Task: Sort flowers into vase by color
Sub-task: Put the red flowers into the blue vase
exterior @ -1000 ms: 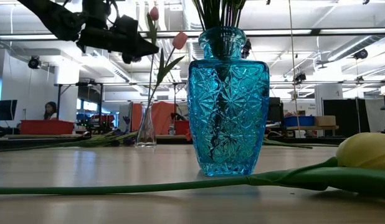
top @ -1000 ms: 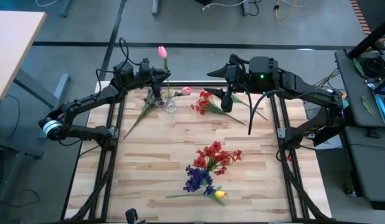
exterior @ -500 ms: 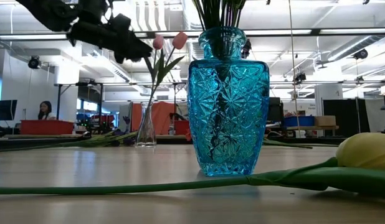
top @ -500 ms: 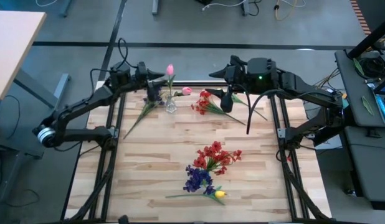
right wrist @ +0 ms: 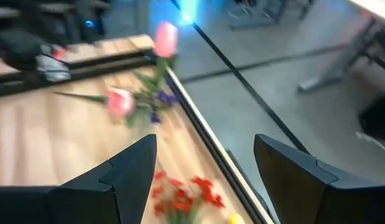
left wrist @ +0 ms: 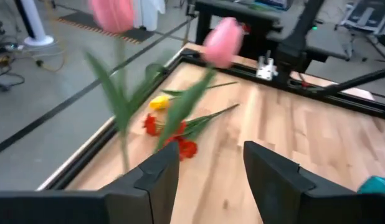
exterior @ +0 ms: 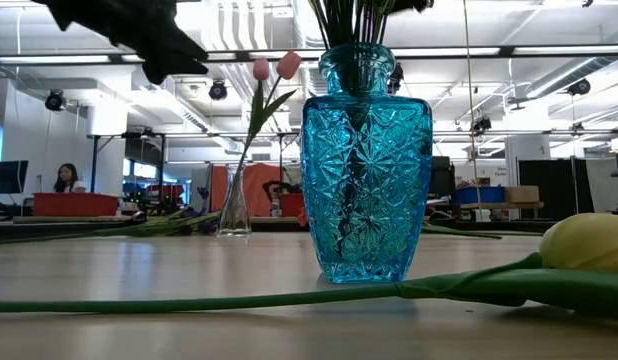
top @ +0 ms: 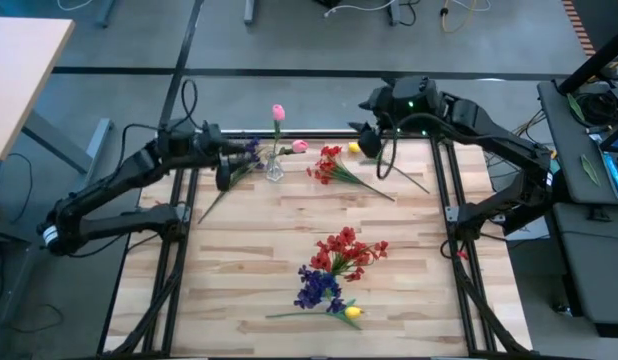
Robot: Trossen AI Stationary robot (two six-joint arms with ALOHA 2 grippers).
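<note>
As the left tool [top: 224,172] hangs beside the clear vase [top: 275,171]: I read this as the end of a pink placement, with the yellow pick next.
Left tool: fingers parted, nothing between them, high over the far left of the table [top: 229,270].
Right tool [top: 373,140]: wide and empty, at the far edge just beside the far yellow tulip [top: 354,148].
Pink tulips: two. The tall pink tulip [top: 278,112] and the leaning pink tulip [top: 300,146] both seem to stand in the clear vase.
Yellow tulips: two. One is at the far edge; the near yellow tulip [top: 352,312] lies flat at the near edge.
Red clusters: two. The far red cluster [top: 332,166] lies on the table; the centre red cluster [top: 347,250] is bunched mid-table.
Purple clusters: two. The far purple cluster [top: 246,154] lies by the left tool; the centre purple cluster [top: 316,288] touches the centre red.
Vases: two, the clear one and the blue vase [exterior: 366,170]. Dark stems stand in the blue one. From above I cannot see it under the centre bunch.
Doing it well, left: I'd pull away from the pink leaves, since the clear vase looks light and likely to tip.
Doing it well, right: I'd close on the yellow stem, not the head, lift it upright and carry it clear of the pinks.
</note>
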